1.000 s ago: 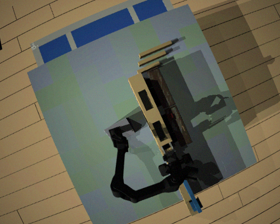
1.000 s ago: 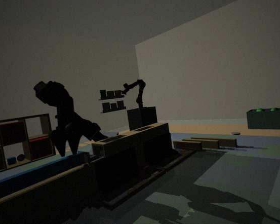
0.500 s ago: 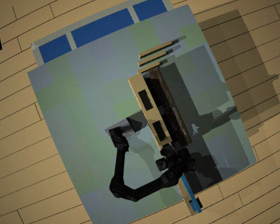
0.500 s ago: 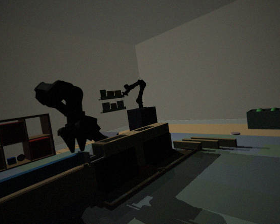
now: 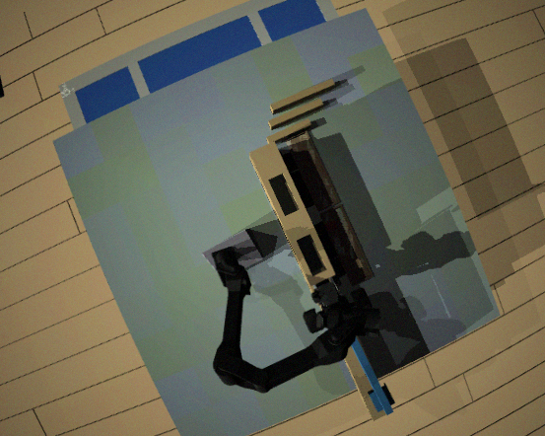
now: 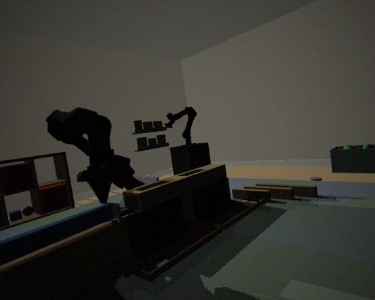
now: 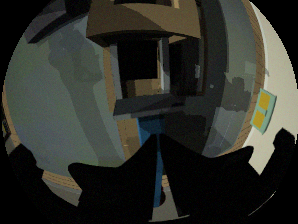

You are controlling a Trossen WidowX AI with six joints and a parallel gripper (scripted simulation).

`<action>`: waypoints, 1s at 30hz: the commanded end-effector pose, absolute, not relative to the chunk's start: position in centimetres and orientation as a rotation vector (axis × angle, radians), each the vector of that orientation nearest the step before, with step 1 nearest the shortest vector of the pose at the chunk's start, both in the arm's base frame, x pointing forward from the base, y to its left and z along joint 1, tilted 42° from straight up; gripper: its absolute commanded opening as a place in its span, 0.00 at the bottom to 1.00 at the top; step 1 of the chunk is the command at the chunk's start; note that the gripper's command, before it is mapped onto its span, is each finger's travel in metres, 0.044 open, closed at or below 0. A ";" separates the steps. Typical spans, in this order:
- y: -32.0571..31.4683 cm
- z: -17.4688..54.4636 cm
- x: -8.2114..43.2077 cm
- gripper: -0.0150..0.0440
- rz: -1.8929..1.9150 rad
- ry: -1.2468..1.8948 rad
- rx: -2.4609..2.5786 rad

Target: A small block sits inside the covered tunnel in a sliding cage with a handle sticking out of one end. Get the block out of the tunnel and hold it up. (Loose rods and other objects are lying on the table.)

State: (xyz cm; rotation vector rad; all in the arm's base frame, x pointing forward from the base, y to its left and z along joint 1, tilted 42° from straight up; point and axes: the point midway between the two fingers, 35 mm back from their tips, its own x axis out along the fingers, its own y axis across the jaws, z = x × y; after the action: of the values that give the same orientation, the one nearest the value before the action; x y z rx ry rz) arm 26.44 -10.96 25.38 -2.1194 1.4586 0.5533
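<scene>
At the near end of the tunnel [image 5: 298, 224] [image 6: 175, 178] [image 7: 145, 20], the blue handle [image 5: 366, 362] [image 6: 55, 225] [image 7: 150, 129] extends outward from the grey cage [image 6: 116, 211] [image 7: 145, 106]. The hand [image 5: 344, 316] [image 6: 104, 202] [image 7: 157, 137], pointing down over the handle, is closed, its fingertips together and nothing visibly gripped. The block cannot be made out; its position within cage or tunnel cannot be told. Beyond the tunnel's far end, three rods [image 5: 303, 96] [image 6: 303, 191] lie roughly parallel on the surface [image 5: 170, 173] [image 6: 327, 231] [image 7: 50, 115]. Farther off stands a dark bin [image 6: 357, 161] containing green objects.

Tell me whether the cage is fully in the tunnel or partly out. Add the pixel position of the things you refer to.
Partly out: the cage's grey end [image 6: 114, 211] [image 7: 142, 106] juts past the tunnel [image 5: 297, 223] [image 6: 176, 179] [image 7: 142, 24].
</scene>
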 end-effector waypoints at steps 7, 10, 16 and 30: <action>-11.2 25.5 26.6 0.25 0.557 1.455 -2.121; -11.0 25.4 26.4 0.39 0.556 1.460 -2.120; -10.7 25.7 26.4 0.65 0.556 1.461 -2.118; -7.9 27.0 26.7 1.00 0.529 1.447 -2.061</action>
State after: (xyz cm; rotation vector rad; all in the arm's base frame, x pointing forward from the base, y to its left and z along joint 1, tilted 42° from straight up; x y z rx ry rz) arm 26.02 -8.62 27.59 -2.1045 1.4612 0.5470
